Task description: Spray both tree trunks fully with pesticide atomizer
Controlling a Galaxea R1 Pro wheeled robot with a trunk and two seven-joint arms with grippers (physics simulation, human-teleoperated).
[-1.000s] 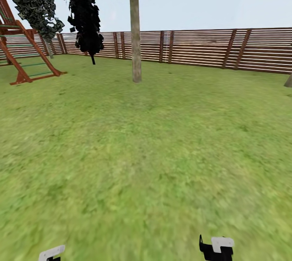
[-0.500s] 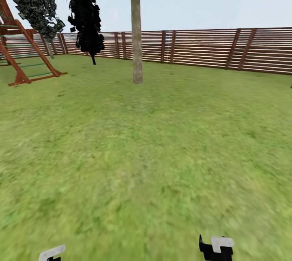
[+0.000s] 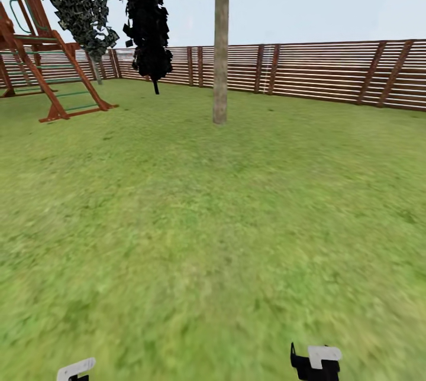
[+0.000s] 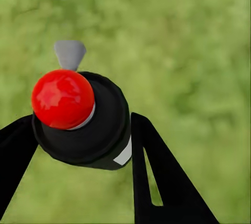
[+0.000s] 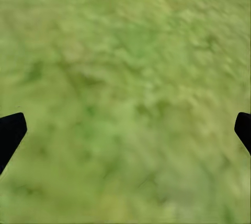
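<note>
Green lawn [image 3: 195, 221] with a pale grey-brown tree trunk [image 3: 220, 44] far ahead; left gripper [image 4: 78, 140] jaws clamp a black, red-capped, grey-nozzled atomizer [image 4: 83, 119]; right gripper [image 5: 125, 130] jaws wide apart, empty.

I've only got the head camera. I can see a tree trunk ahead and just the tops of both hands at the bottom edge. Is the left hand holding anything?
Observer: It looks like it. In the left wrist view, the left hand has a finger on either side of a dark rounded object with a red knob and a grey tip.
Operator: And the right hand?
Observer: In the right wrist view, the right hand is open. Its fingertips are far apart, with blurred lawn between them.
</note>
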